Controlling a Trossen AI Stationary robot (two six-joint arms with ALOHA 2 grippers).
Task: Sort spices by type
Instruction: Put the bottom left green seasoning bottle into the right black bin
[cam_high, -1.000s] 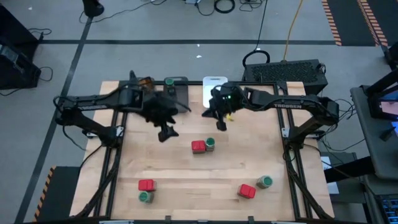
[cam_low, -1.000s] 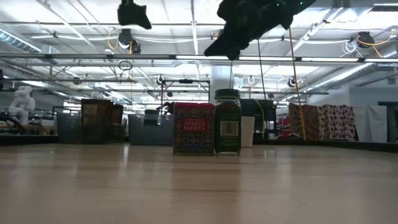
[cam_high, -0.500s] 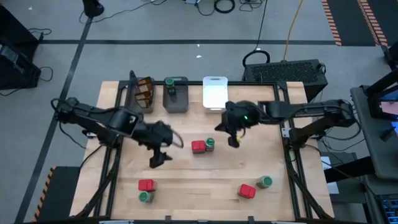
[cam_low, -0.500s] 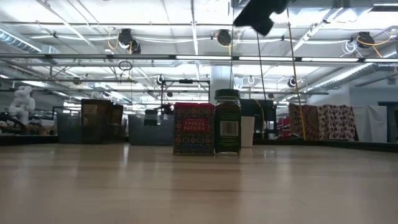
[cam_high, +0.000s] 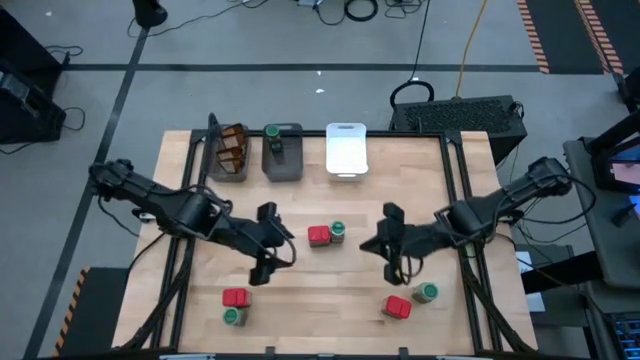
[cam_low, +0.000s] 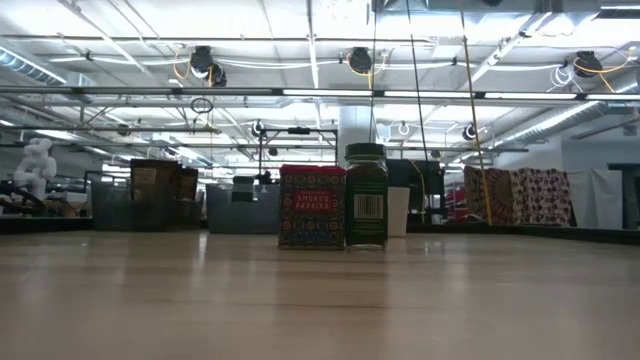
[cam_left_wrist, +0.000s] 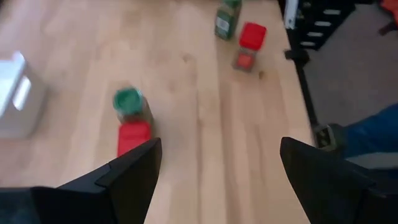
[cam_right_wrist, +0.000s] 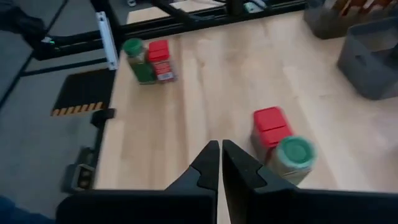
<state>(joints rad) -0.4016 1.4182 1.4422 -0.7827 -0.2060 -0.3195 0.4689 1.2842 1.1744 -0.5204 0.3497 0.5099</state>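
Note:
The spices stand in three pairs on the table. A red tin (cam_high: 318, 236) and a green-lidded jar (cam_high: 338, 232) are in the middle. A second pair, tin (cam_high: 235, 297) and jar (cam_high: 234, 316), is near left, and a third, tin (cam_high: 397, 307) and jar (cam_high: 426, 292), is near right. My left gripper (cam_high: 285, 245) hovers open left of the middle pair, and its wrist view shows that tin (cam_left_wrist: 134, 137) and jar (cam_left_wrist: 129, 102) ahead. My right gripper (cam_high: 372, 246) hovers shut right of the pair, seen ahead as tin (cam_right_wrist: 272, 127) and jar (cam_right_wrist: 292, 155).
Three bins line the far edge: a dark grey one (cam_high: 228, 168) with brown packets, a dark grey one (cam_high: 283, 168) with a green-lidded jar, and a white one (cam_high: 346, 150). Bare wood lies between the pairs. The low view shows the middle tin (cam_low: 311, 206) and jar (cam_low: 366, 196).
Both grippers have swung away from the far bins toward the near edge. The left one now sits left of the middle pair, the right one to its right. Both have rolled and left the low view. The left stayed open, the right shut. No spice moved.

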